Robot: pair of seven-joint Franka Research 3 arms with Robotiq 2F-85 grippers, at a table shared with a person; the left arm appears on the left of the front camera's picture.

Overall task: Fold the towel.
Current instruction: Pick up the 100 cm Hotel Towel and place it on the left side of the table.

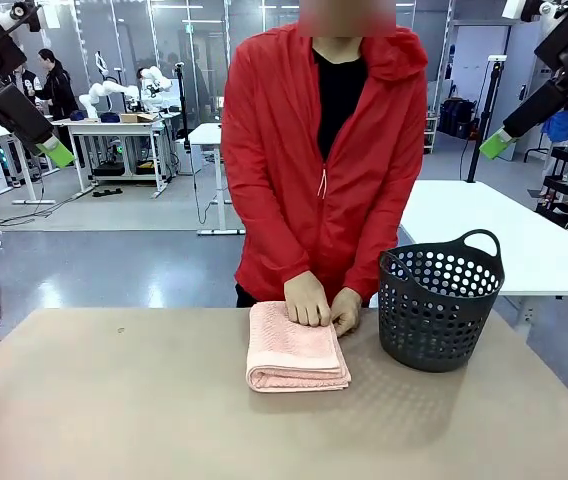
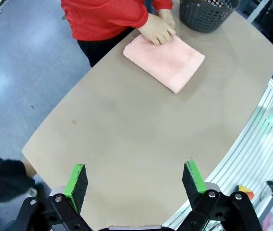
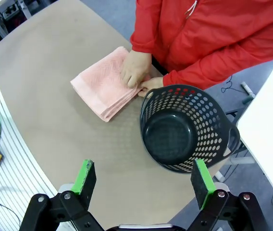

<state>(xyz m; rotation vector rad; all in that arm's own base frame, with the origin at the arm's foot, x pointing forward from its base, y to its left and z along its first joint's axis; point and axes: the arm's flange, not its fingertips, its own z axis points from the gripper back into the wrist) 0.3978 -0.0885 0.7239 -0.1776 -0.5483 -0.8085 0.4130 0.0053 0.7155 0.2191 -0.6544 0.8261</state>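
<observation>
Pink towel (image 1: pixel 297 349) lies folded just beside the basket (image 1: pixel 438 300), the person's hands (image 1: pixel 307 299) on it; both arms' fingers (image 2: pixel 76 180) (image 3: pixel 201 180) spread, released.

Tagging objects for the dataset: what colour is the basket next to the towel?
Dark grey, nearly black, with round perforations in the basket. Right wrist view shows it best.

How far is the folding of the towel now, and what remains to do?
Done: the towel lies folded into a compact layered rectangle on the table, beside the basket. In hand: the person's hands press on its far edge, seemingly flattening it. Both grippers, left and right, are open and raised, holding nothing. Left: perhaps one last smoothing; the basket is empty.
</observation>
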